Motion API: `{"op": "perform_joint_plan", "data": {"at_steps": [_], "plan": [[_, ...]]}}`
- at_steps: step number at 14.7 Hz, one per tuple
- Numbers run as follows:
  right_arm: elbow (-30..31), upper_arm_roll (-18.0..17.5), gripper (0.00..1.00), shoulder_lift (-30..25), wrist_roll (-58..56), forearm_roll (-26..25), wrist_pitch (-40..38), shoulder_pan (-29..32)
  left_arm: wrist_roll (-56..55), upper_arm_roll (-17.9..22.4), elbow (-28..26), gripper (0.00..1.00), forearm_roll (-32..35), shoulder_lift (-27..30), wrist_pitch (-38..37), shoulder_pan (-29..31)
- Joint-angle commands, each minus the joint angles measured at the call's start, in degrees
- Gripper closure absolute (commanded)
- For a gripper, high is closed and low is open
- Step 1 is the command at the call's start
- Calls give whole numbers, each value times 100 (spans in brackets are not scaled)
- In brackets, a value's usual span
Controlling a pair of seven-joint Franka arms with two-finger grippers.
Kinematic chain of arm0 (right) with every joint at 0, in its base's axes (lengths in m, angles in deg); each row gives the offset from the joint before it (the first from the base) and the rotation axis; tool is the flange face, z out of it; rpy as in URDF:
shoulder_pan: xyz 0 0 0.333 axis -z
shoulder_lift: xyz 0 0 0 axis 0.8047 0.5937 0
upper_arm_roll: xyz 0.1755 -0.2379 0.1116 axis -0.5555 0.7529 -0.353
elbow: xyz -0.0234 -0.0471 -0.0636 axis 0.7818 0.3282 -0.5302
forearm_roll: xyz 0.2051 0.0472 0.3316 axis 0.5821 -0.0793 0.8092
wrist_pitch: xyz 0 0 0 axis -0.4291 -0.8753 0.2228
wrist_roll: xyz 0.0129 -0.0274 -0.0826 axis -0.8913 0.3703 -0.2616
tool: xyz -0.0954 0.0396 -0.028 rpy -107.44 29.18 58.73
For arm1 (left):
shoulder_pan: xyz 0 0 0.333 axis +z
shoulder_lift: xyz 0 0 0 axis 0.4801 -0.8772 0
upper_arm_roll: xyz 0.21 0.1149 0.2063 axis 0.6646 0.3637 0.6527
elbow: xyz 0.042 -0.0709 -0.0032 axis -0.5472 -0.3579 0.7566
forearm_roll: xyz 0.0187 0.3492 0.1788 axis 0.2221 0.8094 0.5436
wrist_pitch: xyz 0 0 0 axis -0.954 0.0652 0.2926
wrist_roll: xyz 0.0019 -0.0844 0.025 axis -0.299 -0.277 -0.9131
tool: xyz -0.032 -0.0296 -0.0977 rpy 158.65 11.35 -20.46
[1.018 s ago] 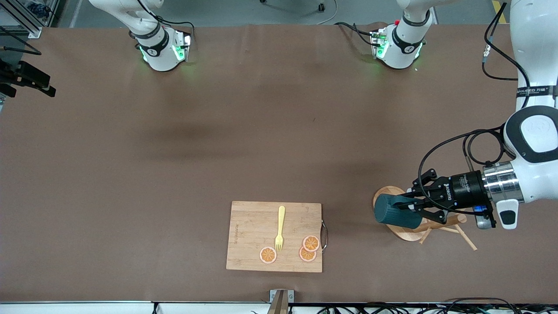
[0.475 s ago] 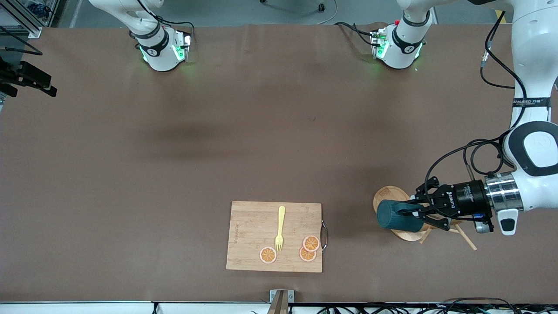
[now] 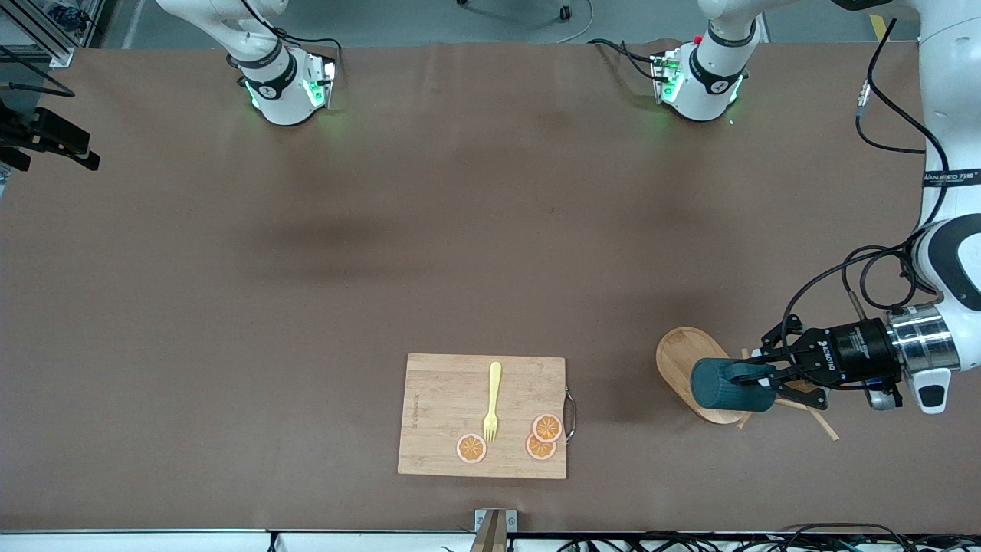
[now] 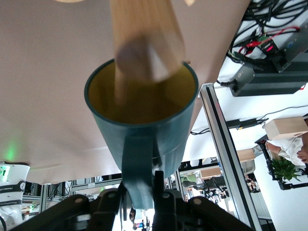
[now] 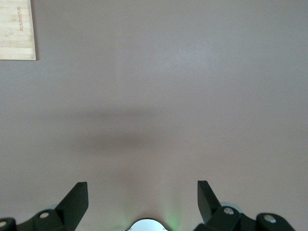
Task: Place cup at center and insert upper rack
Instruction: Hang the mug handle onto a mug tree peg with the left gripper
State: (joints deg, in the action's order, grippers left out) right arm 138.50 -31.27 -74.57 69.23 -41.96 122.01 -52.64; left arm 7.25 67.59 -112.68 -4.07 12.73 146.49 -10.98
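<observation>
Left tool [image 3: 755,377]: clamped on the handle of the cup [image 3: 724,385]; in the left wrist view I see my two fingers [image 4: 132,190] pinching that handle, the cup [image 4: 144,113] lying sideways in the grip.

Cup: up in the air over the upper rack [image 3: 693,372], mouth turned toward the rack's post. In the left wrist view the post end [image 4: 144,53] sits just at the yellow mouth; whether it touches the rim I cannot tell.

What just changed: over the last second I have moved the cup toward the left arm's end of the bench, so more of the oval base now shows bare. I judge it is only starting onto the post, not fully on yet.

Meaning for the task: the cup goes onto the rack's upper post here; letting go comes after.

Right tool [image 5: 142,195]: wide open and empty, hanging over bare bench; that arm waits.

Around: a cutting board [image 3: 482,416] near the front edge of the bench, carrying a yellow fork [image 3: 492,401] and orange slices [image 3: 541,437].

In the way: the rack's thin pegs [image 3: 816,418] by the cup could snag it. The board lies well clear of the path to the post, so I expect no trouble there.
</observation>
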Motion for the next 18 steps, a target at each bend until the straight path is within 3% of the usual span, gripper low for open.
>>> {"op": "perform_joint_plan", "data": {"at_steps": [1, 16, 17, 18], "plan": [[68, -9, 0, -108, -27, -58, 27, -23, 123, -39, 1, 100, -200, -110, -73, 126], [59, -17, 0, -108, -62, -120, 149, -23, 272, -13, -25, 87, -314, -286, -82, 294], [50, -18, 0, -108, -105, -129, 167, -32, 334, -13, -25, 84, -314, -312, -82, 302], [50, -18, 0, -108, -106, -137, 202, -32, 378, -13, -25, 74, -314, -321, -82, 294]]}}
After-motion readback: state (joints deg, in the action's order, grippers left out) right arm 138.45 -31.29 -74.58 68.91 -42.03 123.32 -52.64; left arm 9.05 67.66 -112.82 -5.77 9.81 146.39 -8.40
